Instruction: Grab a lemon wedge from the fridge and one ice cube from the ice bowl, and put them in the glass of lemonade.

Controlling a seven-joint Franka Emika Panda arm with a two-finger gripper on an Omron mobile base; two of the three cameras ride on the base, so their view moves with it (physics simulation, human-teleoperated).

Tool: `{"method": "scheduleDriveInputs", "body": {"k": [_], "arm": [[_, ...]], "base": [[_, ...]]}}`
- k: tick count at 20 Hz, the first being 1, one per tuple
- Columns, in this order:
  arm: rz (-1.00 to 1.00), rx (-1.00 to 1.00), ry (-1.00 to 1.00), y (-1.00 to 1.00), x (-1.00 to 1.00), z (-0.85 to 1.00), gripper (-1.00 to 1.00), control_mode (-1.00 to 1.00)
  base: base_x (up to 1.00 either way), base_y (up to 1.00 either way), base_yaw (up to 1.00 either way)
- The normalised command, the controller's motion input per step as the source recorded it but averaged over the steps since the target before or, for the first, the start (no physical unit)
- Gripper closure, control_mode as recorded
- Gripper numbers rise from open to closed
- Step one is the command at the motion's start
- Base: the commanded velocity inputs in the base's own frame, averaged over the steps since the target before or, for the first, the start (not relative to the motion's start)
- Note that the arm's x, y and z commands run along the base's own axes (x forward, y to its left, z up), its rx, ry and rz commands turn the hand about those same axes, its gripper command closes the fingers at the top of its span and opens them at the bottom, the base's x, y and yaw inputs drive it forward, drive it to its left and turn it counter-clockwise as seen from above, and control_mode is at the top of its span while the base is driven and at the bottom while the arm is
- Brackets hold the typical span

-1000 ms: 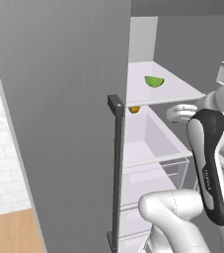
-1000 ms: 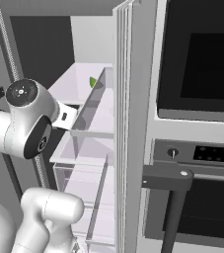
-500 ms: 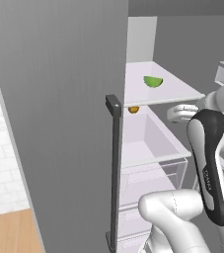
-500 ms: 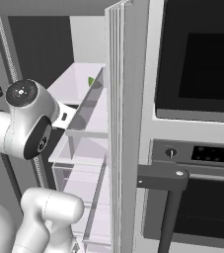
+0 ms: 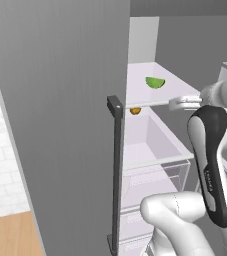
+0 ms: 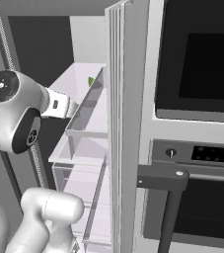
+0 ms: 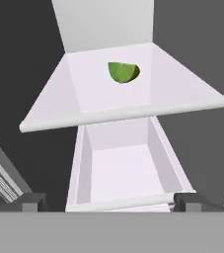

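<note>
The fridge stands with both doors swung open. On its upper white shelf lies the lemon wedge, yellow-green and crescent-shaped, also seen at the shelf's back in the left base view and as a green sliver in the right base view. My gripper is open and empty, its two dark fingertips spread wide. It hovers in front of the shelf's front edge, short of the wedge and about level with the shelf. The ice bowl and the glass of lemonade are out of view.
A clear drawer sits under the shelf. A tiny orange-brown item lies just below the shelf edge. The left door's dark bar handle is close on my left, the right door edge-on, beside the black oven column.
My hand has risen a little, from just below the shelf's front edge to level with it. The jaws stay wide open and the lemon wedge has not moved.
</note>
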Motion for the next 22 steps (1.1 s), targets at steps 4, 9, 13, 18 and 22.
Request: {"method": "scheduleDriveInputs", "body": {"k": [4,9,13,18,22], "arm": [[0.06,-0.12,-0.06,0.0,0.01,0.64,-1.0,-1.0],[0.05,-0.09,0.0,0.0,0.12,0.47,-1.0,-1.0],[-0.01,-0.08,0.01,0.0,0.6,0.18,-1.0,-1.0],[-0.04,-0.02,-0.01,0.0,0.48,-0.2,-1.0,-1.0],[0.0,-0.1,0.15,0.01,0.78,-0.24,-1.0,-1.0]], "base": [[0.0,0.0,0.0],[0.0,0.0,0.0],[0.0,0.0,0.0],[0.0,0.0,0.0],[0.0,0.0,0.0]]}}
